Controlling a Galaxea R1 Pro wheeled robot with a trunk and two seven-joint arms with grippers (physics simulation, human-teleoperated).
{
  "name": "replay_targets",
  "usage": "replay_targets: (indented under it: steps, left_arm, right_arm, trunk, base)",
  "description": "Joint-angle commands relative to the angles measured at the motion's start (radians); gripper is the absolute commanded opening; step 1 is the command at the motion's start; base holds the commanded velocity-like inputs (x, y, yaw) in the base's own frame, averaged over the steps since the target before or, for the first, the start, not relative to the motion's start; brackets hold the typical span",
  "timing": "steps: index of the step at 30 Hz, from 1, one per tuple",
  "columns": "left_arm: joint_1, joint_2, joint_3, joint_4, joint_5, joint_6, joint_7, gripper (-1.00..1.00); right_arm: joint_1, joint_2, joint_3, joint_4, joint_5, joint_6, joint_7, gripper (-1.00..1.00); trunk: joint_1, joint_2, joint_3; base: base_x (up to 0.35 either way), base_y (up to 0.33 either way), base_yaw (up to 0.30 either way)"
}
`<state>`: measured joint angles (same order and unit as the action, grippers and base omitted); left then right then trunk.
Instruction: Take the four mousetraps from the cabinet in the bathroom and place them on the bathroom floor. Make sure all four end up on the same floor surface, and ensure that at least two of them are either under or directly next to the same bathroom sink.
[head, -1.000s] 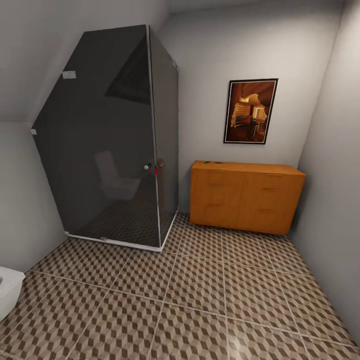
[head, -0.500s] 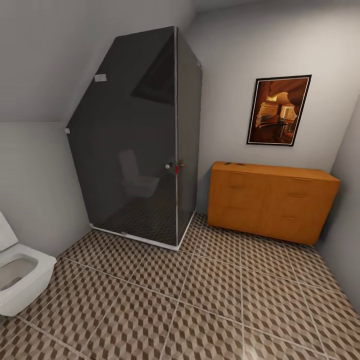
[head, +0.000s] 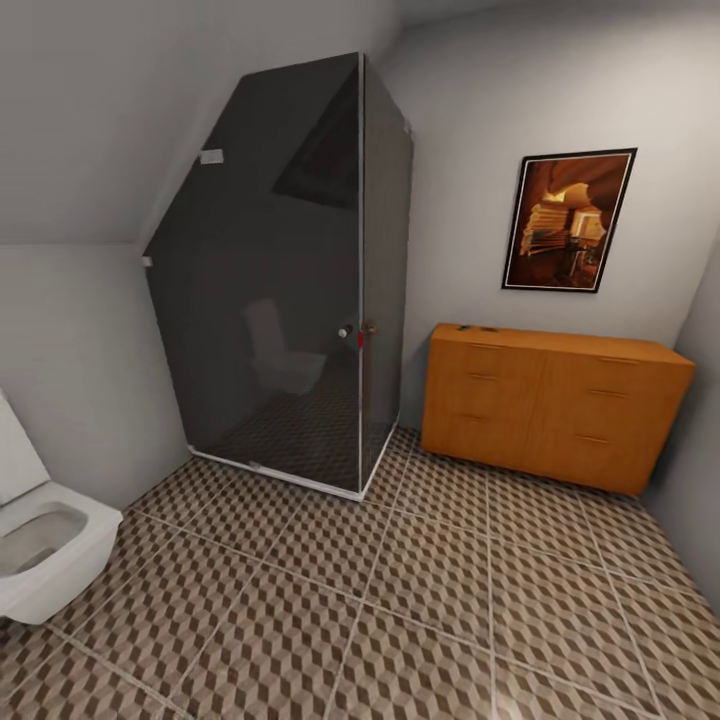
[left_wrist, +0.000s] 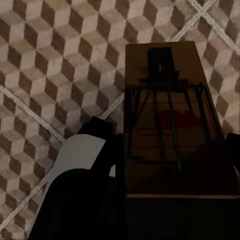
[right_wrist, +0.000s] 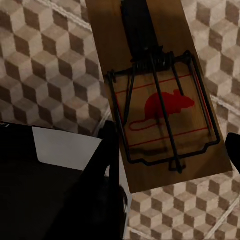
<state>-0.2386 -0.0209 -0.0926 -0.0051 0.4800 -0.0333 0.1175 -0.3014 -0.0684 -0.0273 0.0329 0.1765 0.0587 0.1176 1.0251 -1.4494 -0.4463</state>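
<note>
Mousetraps: two on show, one in each gripper, both held above the bathroom floor (head: 420, 600).
Left-hand mousetrap (left_wrist: 172, 125): flat brown wooden board, long rectangle, in shadow; its long axis runs along the fingers, the black latch at the far end, a faint red print under the wire frame.
Left gripper (left_wrist: 170, 165): clamped on that board's long edges; one dark finger (left_wrist: 100, 140) presses one edge, the tip of the other peeks in at the opposite edge.
Right-hand mousetrap (right_wrist: 160, 95): lighter wood, long axis leaning a little off the fingers' line; black bar at the far end, coiled spring across the middle, thin wire loop framing a red mouse print.
Right gripper (right_wrist: 172, 145): shut on this board too, a dark finger (right_wrist: 111, 145) against one long edge and a sliver of the other at the opposite edge.
Floor: big square tiles, brown, beige and grey cube pattern, pale grout.
Cabinet (head: 555, 405): low, wide, orange-brown wood with flat drawer fronts and slim handles, against the far wall; small dark things on its top at the end nearest the shower, too small to tell.
Shower (head: 290, 280): dark glass stall just beside the cabinet.
Picture (head: 568, 220): framed, on the wall above the cabinet.
Toilet (head: 45, 545): white, well apart from the cabinet, beyond the shower.
</note>
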Motion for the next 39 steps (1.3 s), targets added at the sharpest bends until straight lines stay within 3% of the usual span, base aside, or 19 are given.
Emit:
replay_targets:
  steps: [1, 28, 39]
  left_arm:
    - [-0.001, -0.004, -0.008, 0.000, 0.006, -0.003, 0.005, -1.00]
    - [0.000, -0.001, -0.009, 0.000, 0.019, -0.009, 0.007, -1.00]
    - [-0.001, 0.007, -0.012, 0.000, 0.006, -0.010, 0.007, -1.00]
  right_arm:
    - [0.001, 0.002, -0.003, 0.001, 0.008, 0.002, 0.002, -1.00]
    - [0.004, 0.006, -0.004, 0.001, 0.005, 0.013, 0.002, -1.00]
    - [0.004, 0.004, -0.003, 0.001, 0.005, 0.009, 0.002, -1.00]
  trunk:
    - [0.000, -0.001, -0.001]
    - [0.000, -0.001, -0.001]
    - [0.000, -0.001, -0.001]
  base:
    - [0.000, 0.000, 0.193]
    - [0.000, 0.000, 0.259]
    - [0.000, 0.000, 0.273]
